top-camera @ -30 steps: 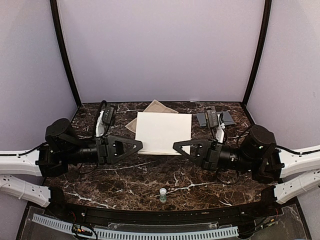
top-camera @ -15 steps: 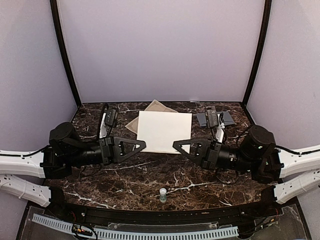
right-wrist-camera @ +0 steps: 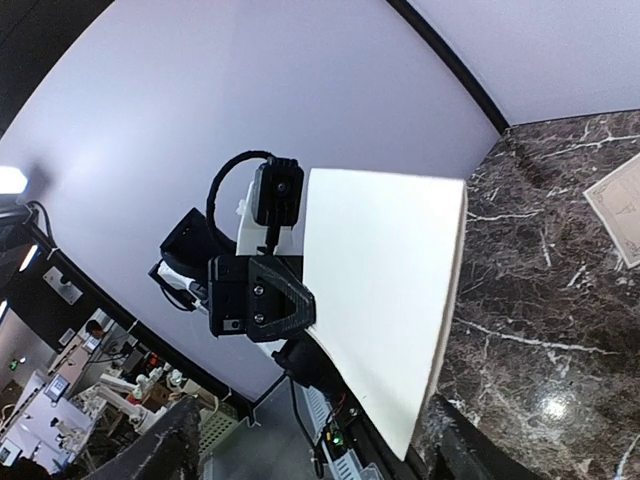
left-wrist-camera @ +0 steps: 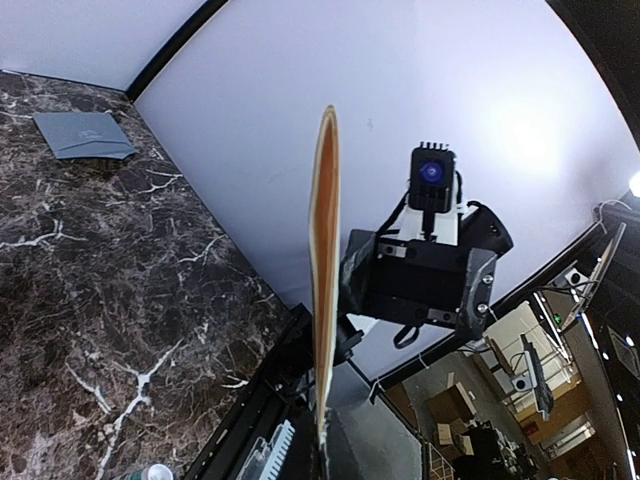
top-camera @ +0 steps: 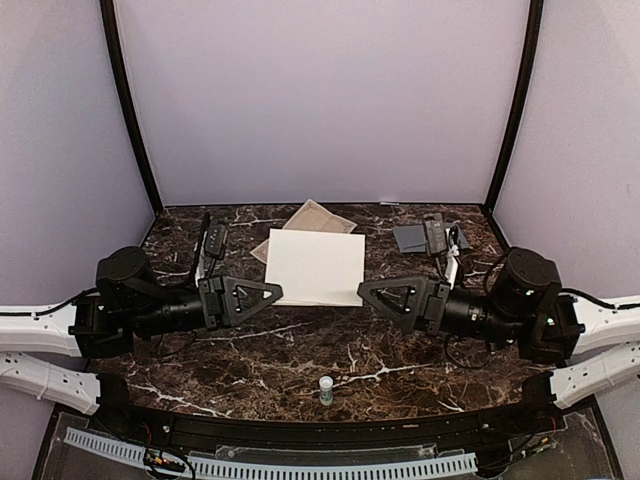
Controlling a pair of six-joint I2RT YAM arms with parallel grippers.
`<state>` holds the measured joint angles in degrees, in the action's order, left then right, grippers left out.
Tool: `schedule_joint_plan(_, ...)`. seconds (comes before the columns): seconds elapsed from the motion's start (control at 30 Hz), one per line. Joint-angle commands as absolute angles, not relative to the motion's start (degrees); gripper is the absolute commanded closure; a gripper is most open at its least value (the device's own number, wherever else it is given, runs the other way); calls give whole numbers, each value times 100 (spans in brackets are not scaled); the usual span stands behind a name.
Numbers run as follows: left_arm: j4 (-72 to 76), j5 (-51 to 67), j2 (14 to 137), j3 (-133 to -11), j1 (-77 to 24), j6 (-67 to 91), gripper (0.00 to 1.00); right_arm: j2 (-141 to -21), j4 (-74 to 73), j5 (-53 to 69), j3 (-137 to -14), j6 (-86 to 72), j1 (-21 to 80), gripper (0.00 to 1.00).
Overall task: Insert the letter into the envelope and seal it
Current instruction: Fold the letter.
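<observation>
At the far right of the marble table point(top-camera: 300, 350) lies the slate-grey envelope point(top-camera: 410, 238), flat near the back wall. From above, the right wrist camera point(top-camera: 433, 234) covers part of it. The left wrist view shows the envelope point(left-wrist-camera: 82, 137) whole, with nothing resting on it. A tan printed sheet point(top-camera: 316, 215) sits at the back centre, its near part hidden under the white letter point(top-camera: 315, 266). A small bottle point(top-camera: 326, 389) stands upright near the front edge, well apart from everything else.

The letter hangs between the two arms, well apart from the envelope. The left gripper point(top-camera: 277, 291) is clamped on its left edge. Seen from its own camera, the sheet point(left-wrist-camera: 322, 270) runs edge-on as a thin strip (slightly bowed). The right wrist view shows the same sheet point(right-wrist-camera: 385, 310) held out from that gripper point(right-wrist-camera: 262, 298), off the marble.

The right gripper point(top-camera: 362, 291) sits just beside the letter's right edge, its fingers point(right-wrist-camera: 168, 445) spread wide and gripping nothing. The sheet's lower corner comes down close to the other finger, though I cannot tell whether they touch.
</observation>
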<state>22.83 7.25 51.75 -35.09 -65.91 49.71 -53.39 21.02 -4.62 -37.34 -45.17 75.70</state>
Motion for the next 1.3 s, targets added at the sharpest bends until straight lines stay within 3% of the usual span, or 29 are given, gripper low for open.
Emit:
schedule_joint_plan(0.0, 1282, 272, 4894, -3472, -6605, 4752, 100, -5060, 1073, -1249, -4043, -4561, 7603, 21)
schedule_joint_plan(0.23, 477, 536, 4912, -3611, -6601, 4252, 100, -5092, -651, -1720, -4673, -4563, 7491, 7)
schedule_joint_plan(0.5, 312, 1721, 5108, -3818, -6601, 3620, 100, -5578, -1593, -462, -5504, -4535, 7256, 2)
schedule_joint_plan(0.77, 793, 3440, 5594, -4014, -6617, 3664, 100, -5993, -1665, 522, -5990, -4242, 7238, 1)
schedule_joint_plan(0.97, 892, 3961, 5676, -4203, -6653, 3666, 100, -6264, -1481, 1533, -6065, -3991, 7237, 7)
schedule_joint_plan(1.27, 791, 4331, 5643, -4365, -6662, 3672, 100, -6444, -1040, 1774, -5849, -4060, 7239, 12)
